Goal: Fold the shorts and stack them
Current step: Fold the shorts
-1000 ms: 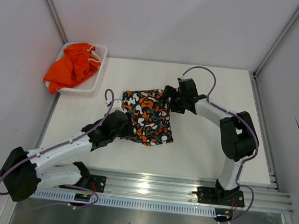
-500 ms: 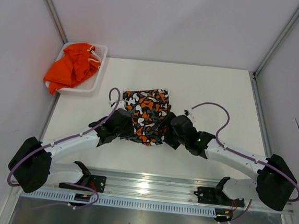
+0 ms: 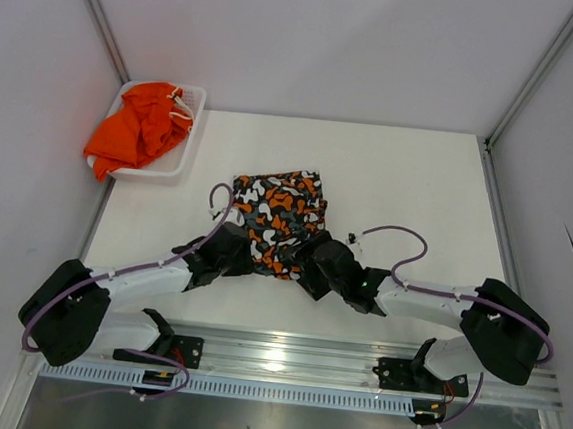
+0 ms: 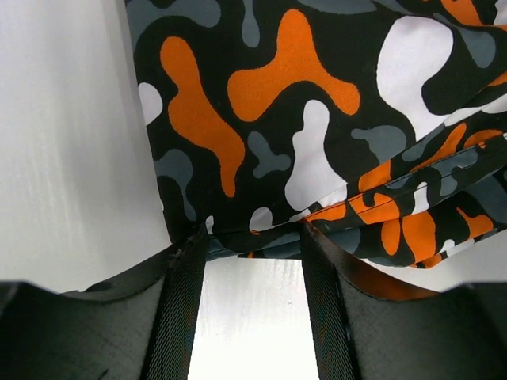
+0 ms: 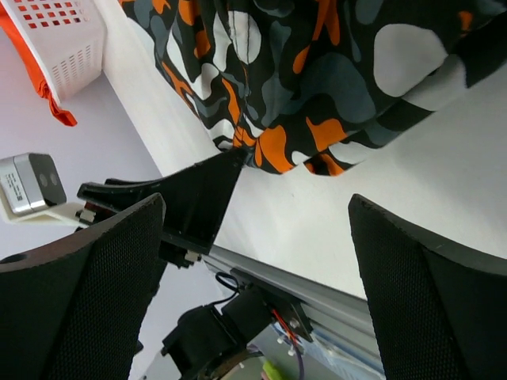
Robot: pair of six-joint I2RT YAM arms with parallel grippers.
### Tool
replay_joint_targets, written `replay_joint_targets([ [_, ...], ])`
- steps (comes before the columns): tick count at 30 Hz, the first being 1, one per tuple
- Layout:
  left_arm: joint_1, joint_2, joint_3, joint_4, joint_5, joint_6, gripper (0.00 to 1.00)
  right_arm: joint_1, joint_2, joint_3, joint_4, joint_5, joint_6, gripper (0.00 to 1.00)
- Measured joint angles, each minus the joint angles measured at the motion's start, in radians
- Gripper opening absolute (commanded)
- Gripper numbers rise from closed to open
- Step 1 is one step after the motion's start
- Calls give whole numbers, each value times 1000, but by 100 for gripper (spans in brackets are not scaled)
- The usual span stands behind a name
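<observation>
My left hand sits at the near hem of the patterned shorts, fingers parted and gripping nothing. My right hand gapes wide beside the same hem, empty. That pair lies in the middle of the desk, its long axis running away from me. Far left, the second pair, the plain orange shorts, is heaped in the one white basket.

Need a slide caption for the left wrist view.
Left gripper, jaws apart, at the near hem of the patterned shorts on the table.
</observation>
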Motion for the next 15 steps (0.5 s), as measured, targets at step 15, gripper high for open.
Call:
replay_joint_targets([
  [15,-256,0,-16,74,27,-138,58,-20,22,-135,110,-39,-28,97],
])
